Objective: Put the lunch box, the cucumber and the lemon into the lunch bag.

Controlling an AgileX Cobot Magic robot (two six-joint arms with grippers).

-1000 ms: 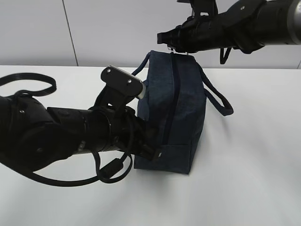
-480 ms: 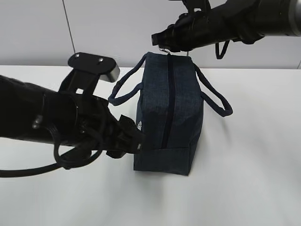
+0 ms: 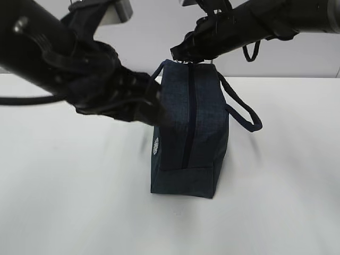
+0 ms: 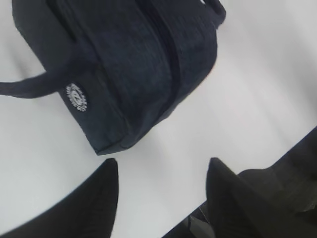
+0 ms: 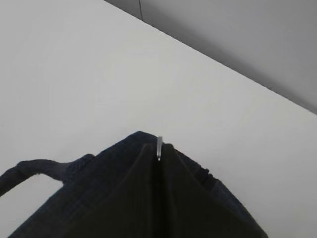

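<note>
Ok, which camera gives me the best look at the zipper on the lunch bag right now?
The exterior view: the zipper shows as a closed dark line down the lunch bag, its top end under the right hand. The left wrist view shows only part of it, blurred. The right wrist view shows the metal pull and only the top stretch of the zipper.

White table: matte, plain surface, filling the lower part of the exterior view. Grey wall rises directly behind the table's far edge; one thin dark vertical seam runs down to that edge.
</note>
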